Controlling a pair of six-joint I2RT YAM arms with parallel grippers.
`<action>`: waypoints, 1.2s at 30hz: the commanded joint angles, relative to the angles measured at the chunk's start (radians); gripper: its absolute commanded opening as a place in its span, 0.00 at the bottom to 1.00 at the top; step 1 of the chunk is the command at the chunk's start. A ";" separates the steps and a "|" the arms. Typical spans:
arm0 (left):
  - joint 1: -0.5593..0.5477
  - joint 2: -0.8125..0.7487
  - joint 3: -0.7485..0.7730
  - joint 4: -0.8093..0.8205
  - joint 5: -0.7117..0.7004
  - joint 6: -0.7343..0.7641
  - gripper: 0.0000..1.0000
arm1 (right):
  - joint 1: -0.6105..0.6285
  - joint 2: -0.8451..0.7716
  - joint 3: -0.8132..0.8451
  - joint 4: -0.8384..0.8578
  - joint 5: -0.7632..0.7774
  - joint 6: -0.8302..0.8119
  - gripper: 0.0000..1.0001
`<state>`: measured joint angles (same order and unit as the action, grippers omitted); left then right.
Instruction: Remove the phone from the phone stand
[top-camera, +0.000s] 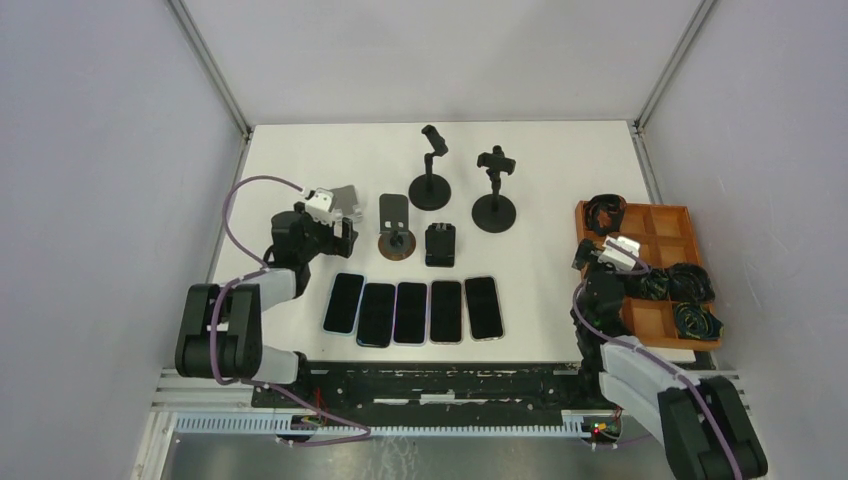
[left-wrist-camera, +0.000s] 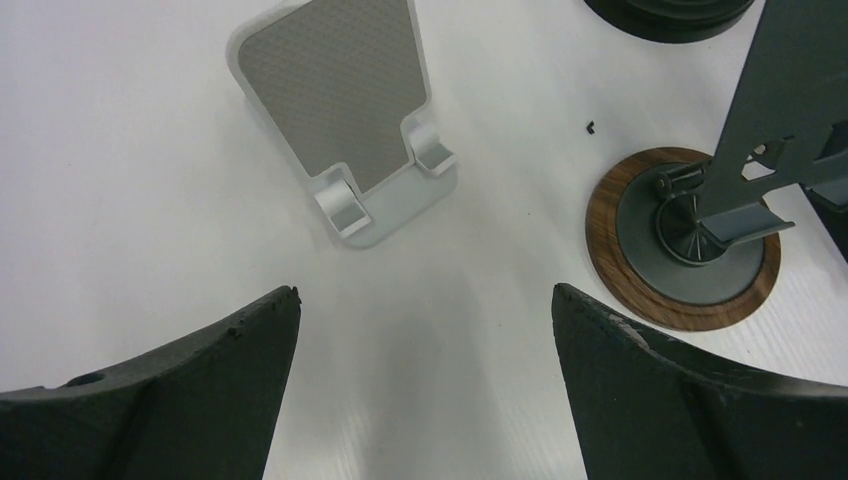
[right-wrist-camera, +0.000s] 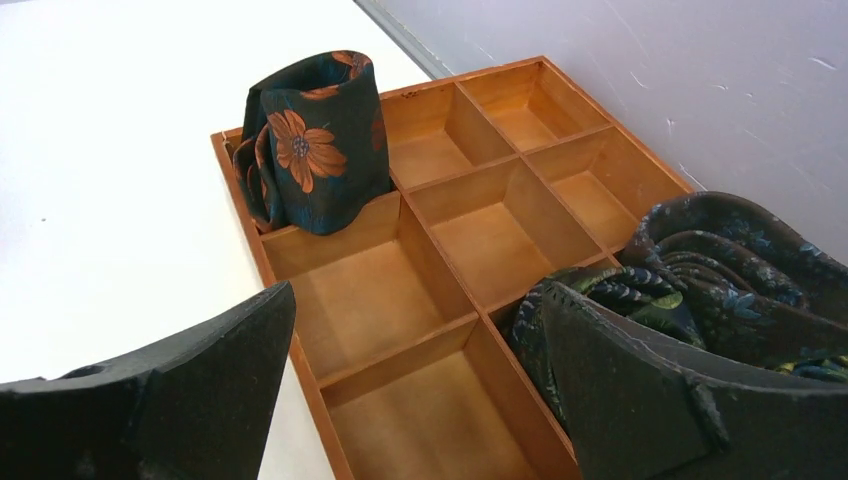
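Observation:
Several dark phones (top-camera: 411, 312) lie flat in a row near the table's front edge. A silver phone stand (left-wrist-camera: 345, 110) stands empty just ahead of my left gripper (left-wrist-camera: 425, 292), which is open above bare table with nothing between its fingers. To its right is a dark stand on a wood-rimmed round base (left-wrist-camera: 690, 240), also without a phone. In the top view the silver stand (top-camera: 345, 198) is at the left, with my left gripper (top-camera: 335, 222) beside it. My right gripper (right-wrist-camera: 415, 290) is open over the wooden tray (right-wrist-camera: 400, 290).
A small black stand (top-camera: 440, 245) and two tall black clamp stands (top-camera: 431, 170) (top-camera: 494, 190) occupy the table's middle. The compartment tray (top-camera: 660, 320) at the right edge holds a rolled floral tie (right-wrist-camera: 310, 140) and dark rolled ties (right-wrist-camera: 720, 260). Grey walls enclose the table.

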<state>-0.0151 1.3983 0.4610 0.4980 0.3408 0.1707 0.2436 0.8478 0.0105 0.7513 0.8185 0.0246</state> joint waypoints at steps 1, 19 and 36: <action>0.014 0.045 -0.027 0.253 0.001 -0.051 1.00 | -0.005 0.167 -0.131 0.364 0.060 -0.052 0.98; 0.068 0.123 -0.259 0.714 -0.106 -0.125 1.00 | -0.049 0.548 -0.175 0.859 -0.308 -0.251 0.98; 0.068 0.135 -0.249 0.734 -0.101 -0.140 1.00 | -0.123 0.516 -0.116 0.682 -0.386 -0.181 0.98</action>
<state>0.0547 1.5345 0.1921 1.1767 0.2615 0.0620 0.1234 1.3754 0.0097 1.3979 0.4473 -0.1692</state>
